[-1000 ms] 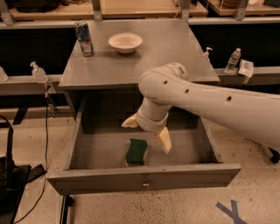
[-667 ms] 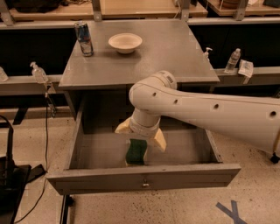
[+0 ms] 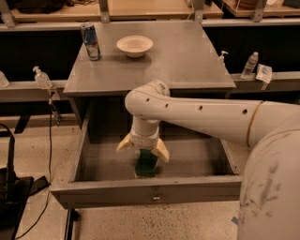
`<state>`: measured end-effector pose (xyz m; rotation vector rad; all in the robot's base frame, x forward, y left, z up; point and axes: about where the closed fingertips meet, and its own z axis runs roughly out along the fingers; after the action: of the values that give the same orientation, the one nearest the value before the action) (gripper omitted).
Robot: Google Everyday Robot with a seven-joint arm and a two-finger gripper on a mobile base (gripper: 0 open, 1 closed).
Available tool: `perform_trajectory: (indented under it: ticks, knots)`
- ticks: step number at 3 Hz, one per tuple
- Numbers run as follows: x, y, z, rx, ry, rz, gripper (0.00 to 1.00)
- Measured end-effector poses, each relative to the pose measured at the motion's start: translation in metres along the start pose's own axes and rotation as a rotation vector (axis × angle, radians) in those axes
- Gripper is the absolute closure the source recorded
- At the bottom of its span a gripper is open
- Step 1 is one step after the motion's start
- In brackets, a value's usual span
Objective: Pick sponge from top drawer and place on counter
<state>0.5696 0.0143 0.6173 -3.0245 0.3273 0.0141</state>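
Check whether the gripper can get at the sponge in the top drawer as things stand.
Probably yes. The top drawer is pulled open, nothing covers the sponge, and the gripper hangs inside the drawer right over it, fingers spread to either side.

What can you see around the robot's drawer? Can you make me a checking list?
Surface: the grey counter is flat and dull.
Job's things: the sponge sits in the open drawer, near its front.
Clutter: a bowl and a can stand at the back of the counter.
Grippers: the pincer is down inside the drawer, open, with a finger on either side of the sponge.
Cables: a cable hangs at the left.
Surroundings: wooden benches, bottles on side ledges, speckled floor.
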Motion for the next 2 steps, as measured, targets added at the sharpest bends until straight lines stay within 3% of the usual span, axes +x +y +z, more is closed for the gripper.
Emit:
perform_trajectory:
  ticks: [1, 2]
  knots:
    - [-0.0036, 0.0025, 0.0168, -0.035, -0.062, -0.020, 0.31]
    - [-0.0068, 0.0036, 0.0201, -0.058, -0.075, -0.028, 0.54]
